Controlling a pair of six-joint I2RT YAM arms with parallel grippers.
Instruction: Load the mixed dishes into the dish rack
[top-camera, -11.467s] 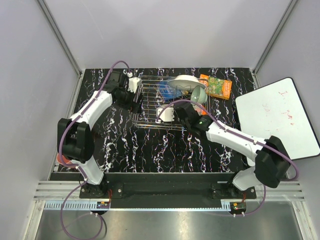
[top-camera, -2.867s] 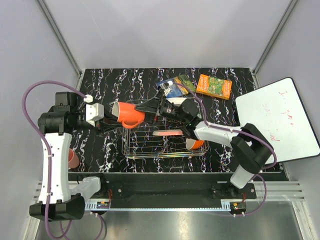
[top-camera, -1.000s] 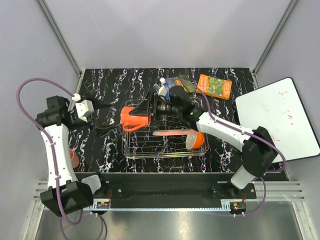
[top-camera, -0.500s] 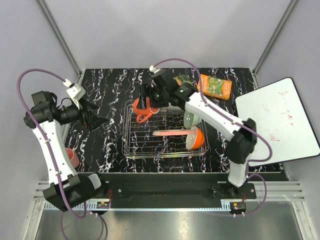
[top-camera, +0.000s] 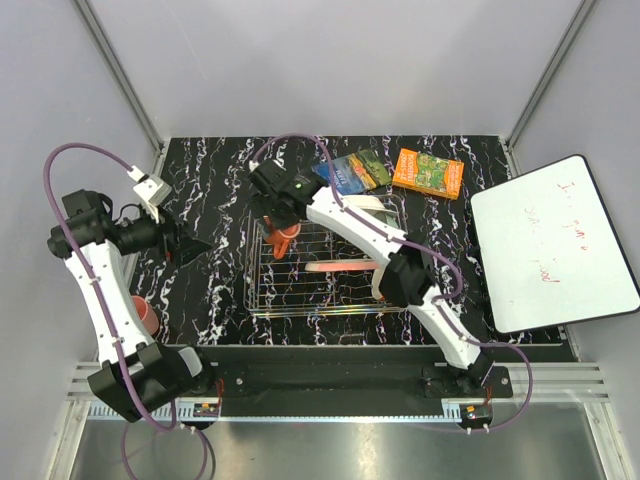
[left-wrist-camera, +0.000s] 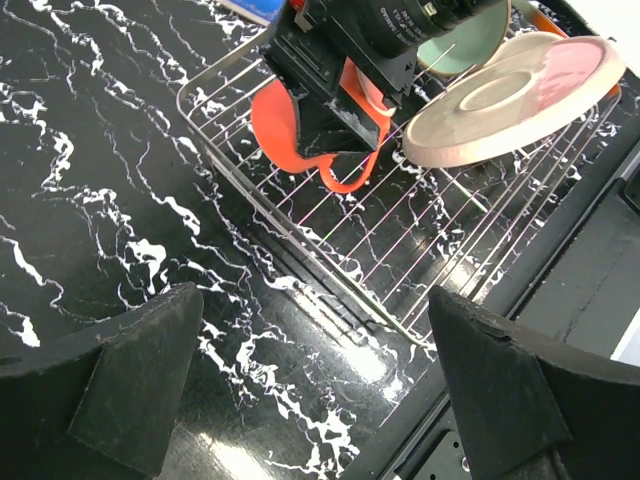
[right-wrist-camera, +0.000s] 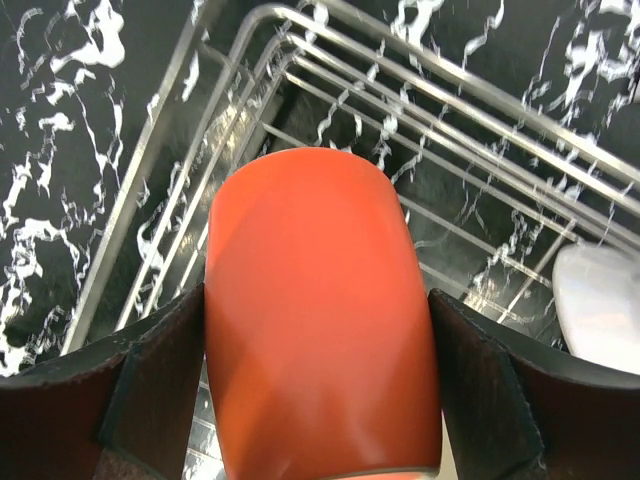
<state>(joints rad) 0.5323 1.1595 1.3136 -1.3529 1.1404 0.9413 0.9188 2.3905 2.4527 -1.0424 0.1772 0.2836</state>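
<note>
One pink plate (left-wrist-camera: 515, 88), green bowl (left-wrist-camera: 468, 42) in dish rack (left-wrist-camera: 290, 215), right jaws clamping orange mug (right-wrist-camera: 320, 320), left jaws apart

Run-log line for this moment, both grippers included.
right gripper: shut on orange mug, at far-left corner of dish rack | left gripper: open, empty, left of rack

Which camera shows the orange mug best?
The right wrist view: the orange mug fills it, clamped between the fingers. The left wrist view shows its handle, body partly hidden. From the top it's tiny.
</note>
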